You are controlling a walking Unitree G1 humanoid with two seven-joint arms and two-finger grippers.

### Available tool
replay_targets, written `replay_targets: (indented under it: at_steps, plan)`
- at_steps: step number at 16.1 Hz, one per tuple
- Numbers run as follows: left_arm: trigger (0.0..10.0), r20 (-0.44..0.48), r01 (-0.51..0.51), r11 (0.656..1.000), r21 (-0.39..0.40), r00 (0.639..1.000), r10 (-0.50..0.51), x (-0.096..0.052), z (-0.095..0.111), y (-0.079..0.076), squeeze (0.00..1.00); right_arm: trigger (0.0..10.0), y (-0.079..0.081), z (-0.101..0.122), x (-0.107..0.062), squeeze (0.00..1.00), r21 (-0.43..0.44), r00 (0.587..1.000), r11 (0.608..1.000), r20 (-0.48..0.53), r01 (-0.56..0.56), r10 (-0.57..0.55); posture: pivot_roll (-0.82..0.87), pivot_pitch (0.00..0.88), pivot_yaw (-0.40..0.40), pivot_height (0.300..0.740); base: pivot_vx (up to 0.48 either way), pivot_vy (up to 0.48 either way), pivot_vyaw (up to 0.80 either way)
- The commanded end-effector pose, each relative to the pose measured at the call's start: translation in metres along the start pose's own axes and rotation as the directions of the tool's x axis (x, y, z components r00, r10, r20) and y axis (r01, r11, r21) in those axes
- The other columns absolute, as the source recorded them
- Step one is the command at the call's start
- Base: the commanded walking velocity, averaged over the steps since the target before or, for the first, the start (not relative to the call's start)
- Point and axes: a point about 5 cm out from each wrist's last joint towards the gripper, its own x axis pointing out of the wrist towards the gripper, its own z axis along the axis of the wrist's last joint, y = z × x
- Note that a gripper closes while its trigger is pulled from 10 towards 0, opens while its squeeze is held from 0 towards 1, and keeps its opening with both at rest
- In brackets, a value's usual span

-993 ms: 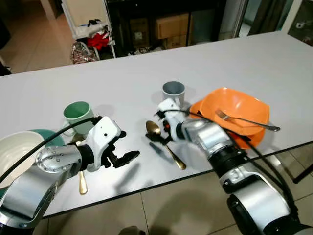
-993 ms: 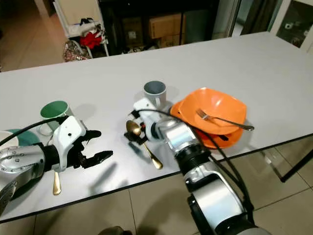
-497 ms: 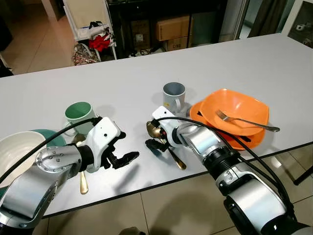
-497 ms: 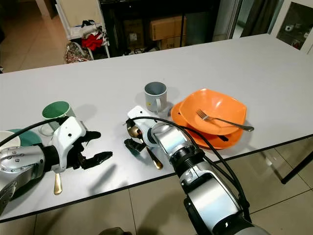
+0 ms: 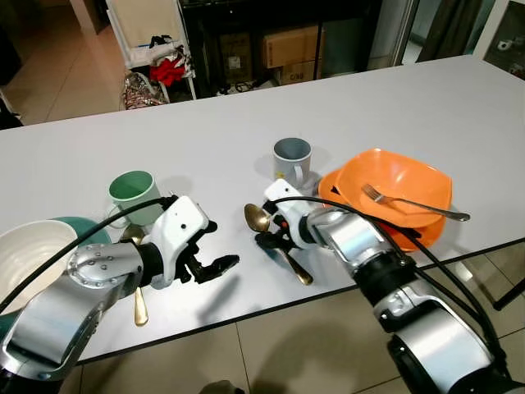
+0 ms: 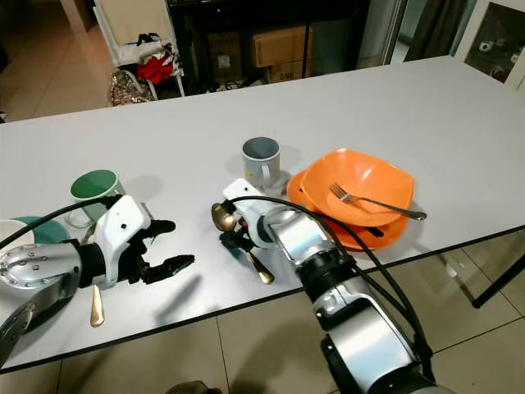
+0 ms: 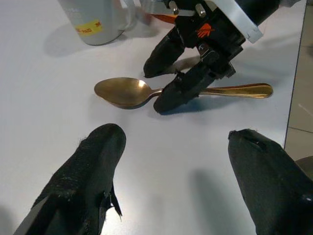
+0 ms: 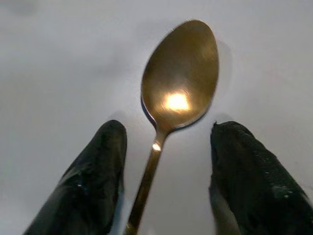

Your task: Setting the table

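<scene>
Right wrist view: the gold spoon (image 8: 171, 112) lies flat on the white table (image 5: 205, 139) near its front edge, my right gripper (image 8: 164, 176) spread, one finger either side of the neck, not clamped. I see my left gripper (image 7: 171, 171) spread too, hovering beside it. Grey mug (image 5: 291, 158) and orange bowl (image 5: 402, 185) lie just beyond.

Right tool (image 6: 232, 240) over gold spoon (image 6: 238, 239)

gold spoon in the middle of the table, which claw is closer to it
Right. The right claw straddles the gold spoon at its neck, fingers open either side. The left claw hovers open, apart from it.
</scene>
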Motion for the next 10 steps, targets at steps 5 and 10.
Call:
replay_targets:
  at_steps: [5,10]
  plan:
    - [10.0,0.008,0.009,1.0,0.011,1.0,-0.009,0.0039,0.0044,-0.0002,0.07,0.0,-0.0009,-0.0318,-0.0035,0.0,0.064,0.995,0.998,-0.104,0.007,-0.001,0.07,0.0,0.081,0.74,0.0,0.0,0.0]
    - [10.0,0.009,0.006,1.0,0.012,1.0,-0.006,0.0037,0.0043,0.0001,0.07,0.0,-0.0004,-0.0305,-0.0059,0.0,0.069,0.996,0.998,-0.093,0.01,-0.004,0.07,0.0,0.081,0.74,0.0,0.0,0.0]
